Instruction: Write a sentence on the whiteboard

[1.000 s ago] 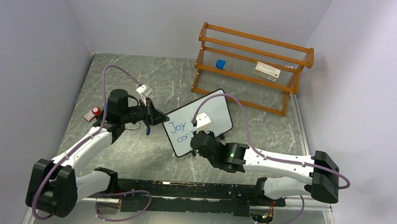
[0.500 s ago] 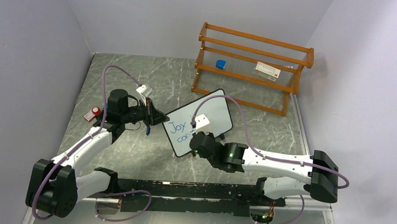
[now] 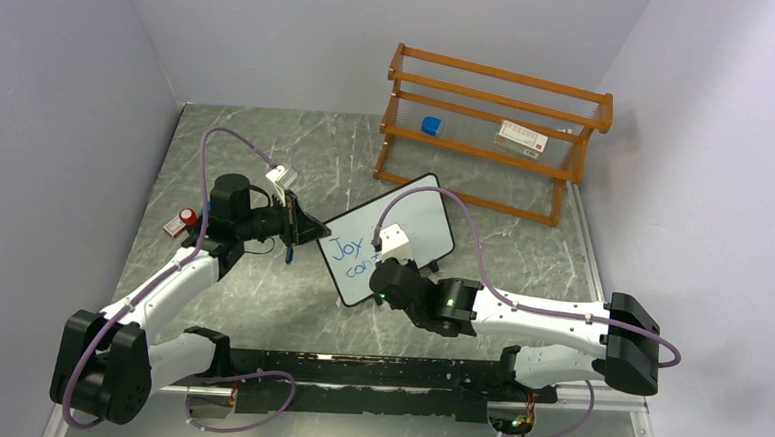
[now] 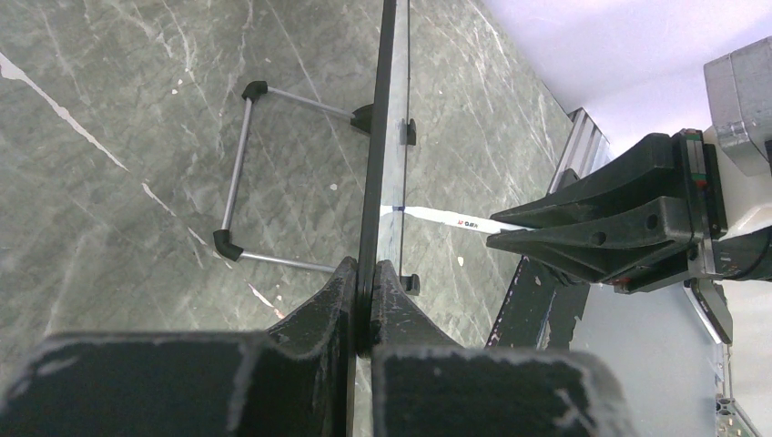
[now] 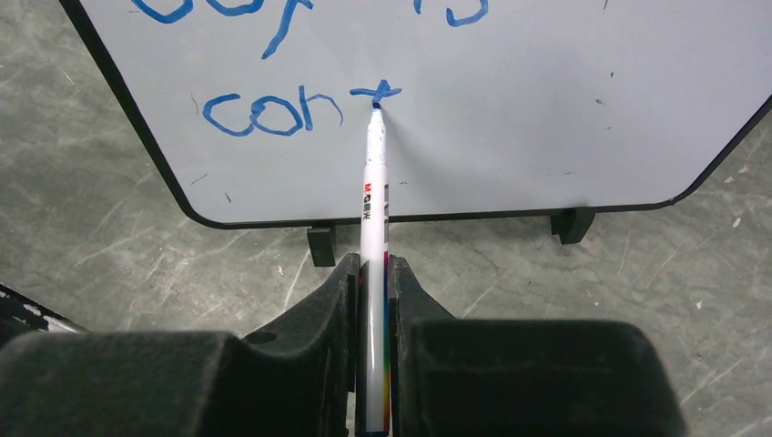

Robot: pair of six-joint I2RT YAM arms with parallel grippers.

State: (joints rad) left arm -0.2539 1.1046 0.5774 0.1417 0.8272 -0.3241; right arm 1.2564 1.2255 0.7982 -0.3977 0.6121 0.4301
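Observation:
The whiteboard (image 3: 414, 218) stands tilted at the middle of the table, and its white face fills about the upper half of the right wrist view (image 5: 546, 109). The sentence (image 3: 350, 254) is blue handwriting; in the right wrist view (image 5: 273, 114) it reads "con" with a cross stroke after it, under a partly cut-off upper line. My left gripper (image 3: 313, 231) is shut on the board's left black edge (image 4: 375, 182). My right gripper (image 5: 373, 273) is shut on a white marker (image 5: 372, 200), whose blue tip touches the board at the cross stroke. The marker also shows in the left wrist view (image 4: 446, 218).
An orange wooden rack (image 3: 489, 124) stands at the back right, holding a blue object (image 3: 430, 126) and a white box (image 3: 522, 136). A small red-capped object (image 3: 181, 221) lies left of my left arm. A wire stand (image 4: 238, 173) props the board from behind.
My right gripper has shifted very slightly left with the marker at the board. The left arm and the board have not moved.

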